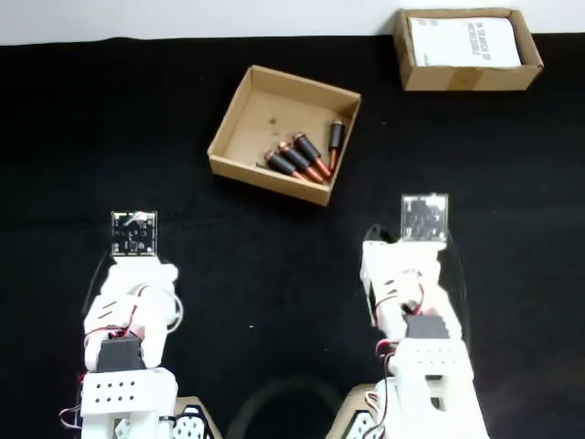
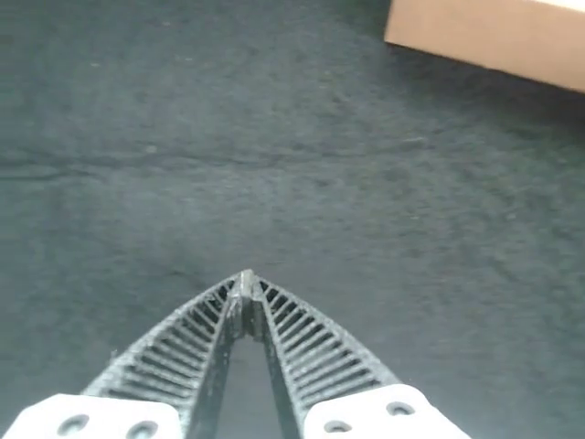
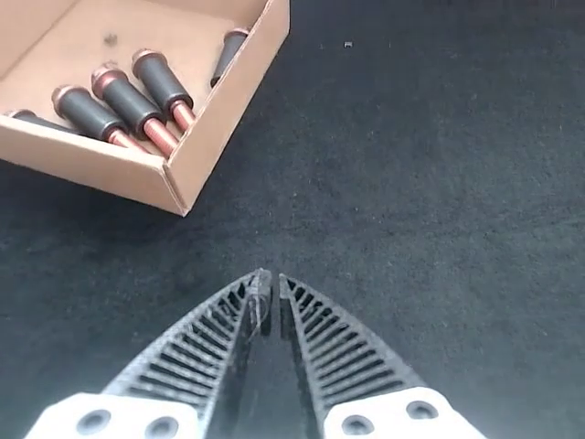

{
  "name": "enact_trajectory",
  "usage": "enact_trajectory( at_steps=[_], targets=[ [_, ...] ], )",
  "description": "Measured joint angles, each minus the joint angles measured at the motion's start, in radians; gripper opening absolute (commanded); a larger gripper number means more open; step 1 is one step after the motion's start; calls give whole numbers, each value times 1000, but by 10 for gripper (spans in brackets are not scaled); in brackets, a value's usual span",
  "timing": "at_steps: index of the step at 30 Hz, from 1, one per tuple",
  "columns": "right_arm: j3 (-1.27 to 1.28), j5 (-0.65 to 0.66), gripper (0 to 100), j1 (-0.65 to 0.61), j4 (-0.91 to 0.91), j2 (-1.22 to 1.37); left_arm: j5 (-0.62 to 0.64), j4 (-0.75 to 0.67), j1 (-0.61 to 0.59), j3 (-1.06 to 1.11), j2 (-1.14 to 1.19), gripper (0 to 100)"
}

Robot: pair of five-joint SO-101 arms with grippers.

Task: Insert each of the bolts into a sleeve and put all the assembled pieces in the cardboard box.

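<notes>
left pincer (image 2: 247,285) sits closest to my lens, its two ribbed black fingers (image 2: 183,352) pressed together at the tips with nothing between them, over the bare black counter (image 2: 274,165). past it i see a stretch of tan cardboard wall, but i cannot tell which box it belongs to. from the high view, the white left arm (image 1: 128,320) stands at the near edge of the counter, well apart from everything else.

moving right, the cardboard box (image 1: 260,114) lies open near the middle of the counter, turned at an angle. the assembled pieces (image 1: 302,160) lie inside it, bunched in the corner toward the right arm: dark sleeves with copper-coloured bolts showing at their ends. most lie side by side, touching, and one lies a little apart against the side wall. i make out at least four and cannot settle the exact count.

the white right arm (image 1: 416,311) stands at the near edge too. right pincer (image 3: 271,285) is narrow, its tips closed together, and it holds nothing. it hangs over bare counter, near the box corner but not touching it.

at the far right corner sits a second cardboard box (image 1: 466,78) holding a white printed sheet (image 1: 462,41).
</notes>
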Motion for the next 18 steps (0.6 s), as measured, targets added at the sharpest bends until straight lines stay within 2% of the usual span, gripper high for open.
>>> enact_trajectory(
  at_steps=[5,9,14,18],
  targets=[
    [81,0,6,-2,-114,-3,-2,46,-12,-57,0,8],
    [140,0,6,-2,-176,-3,9,222,38,-163,0,8],
    [152,0,6,-2,-264,-8,153,456,74,-296,0,8],
    [152,0,6,-11,-290,-9,176,571,81,-377,-2,8]
  ],
)
